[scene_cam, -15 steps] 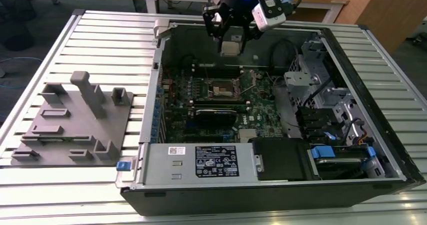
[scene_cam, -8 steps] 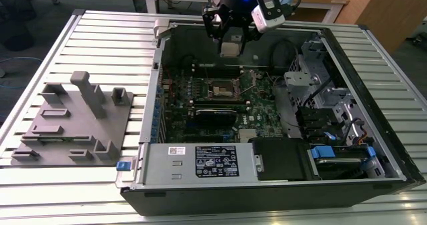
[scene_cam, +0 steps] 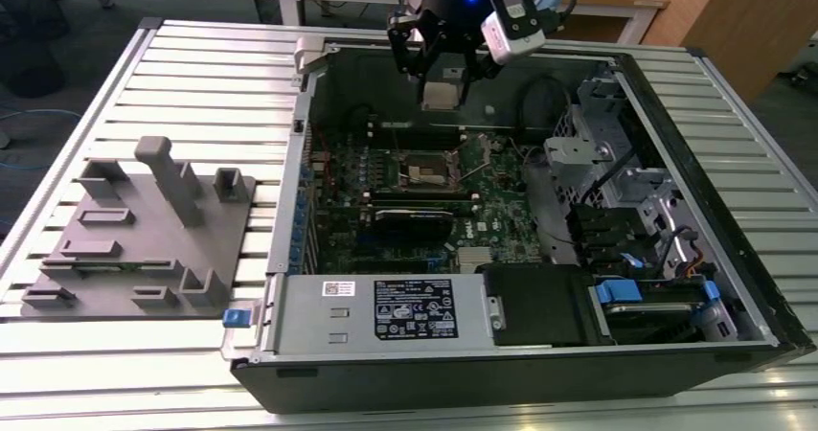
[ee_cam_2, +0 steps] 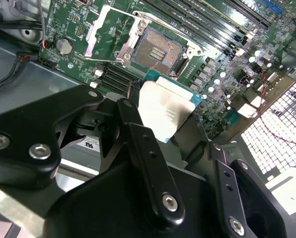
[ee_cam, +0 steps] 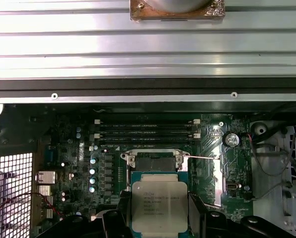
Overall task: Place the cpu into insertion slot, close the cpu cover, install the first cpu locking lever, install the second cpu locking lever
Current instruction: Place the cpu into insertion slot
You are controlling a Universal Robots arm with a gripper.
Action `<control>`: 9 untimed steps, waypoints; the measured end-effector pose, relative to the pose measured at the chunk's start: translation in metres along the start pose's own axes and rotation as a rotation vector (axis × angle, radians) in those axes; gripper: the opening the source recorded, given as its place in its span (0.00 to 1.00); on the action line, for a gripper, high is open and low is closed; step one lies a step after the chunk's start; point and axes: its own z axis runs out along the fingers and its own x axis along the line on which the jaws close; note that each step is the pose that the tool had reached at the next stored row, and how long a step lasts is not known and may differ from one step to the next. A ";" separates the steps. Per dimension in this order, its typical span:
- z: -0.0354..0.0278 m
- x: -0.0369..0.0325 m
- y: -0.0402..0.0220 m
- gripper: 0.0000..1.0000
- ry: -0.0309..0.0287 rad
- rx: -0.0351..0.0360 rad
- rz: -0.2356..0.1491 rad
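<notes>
My gripper [scene_cam: 442, 92] hangs over the far side of the open computer case, shut on the cpu [scene_cam: 442, 97], a flat square chip with a silver-grey top. In both wrist views the cpu [ee_cam_2: 167, 111] [ee_cam: 159, 206] sits between the black fingers [ee_cam_2: 133, 124], above and short of the insertion slot [ee_cam_2: 156, 49] [ee_cam: 153, 161]. On the motherboard the insertion slot [scene_cam: 426, 170] lies bare, showing its golden-brown contacts. The silver cpu cover [ee_cam_2: 95, 30] stands swung open beside it. A thin locking lever [ee_cam: 203, 157] juts out from the slot.
Memory slots [ee_cam: 145, 130] run just beyond the socket. A long black card [scene_cam: 416, 222] lies nearer the power supply [scene_cam: 383, 308]. Drive bays and cables [scene_cam: 633, 211] fill the case on the exterior view's right. A grey fixture block [scene_cam: 141, 230] stands on the slatted table at the left.
</notes>
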 end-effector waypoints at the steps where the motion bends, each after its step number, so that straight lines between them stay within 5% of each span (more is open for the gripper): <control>1: 0.0000 0.0000 0.0000 0.54 0.0000 0.0000 0.000; 9: 0.0032 -0.0001 -0.0003 0.54 0.0000 0.0000 0.000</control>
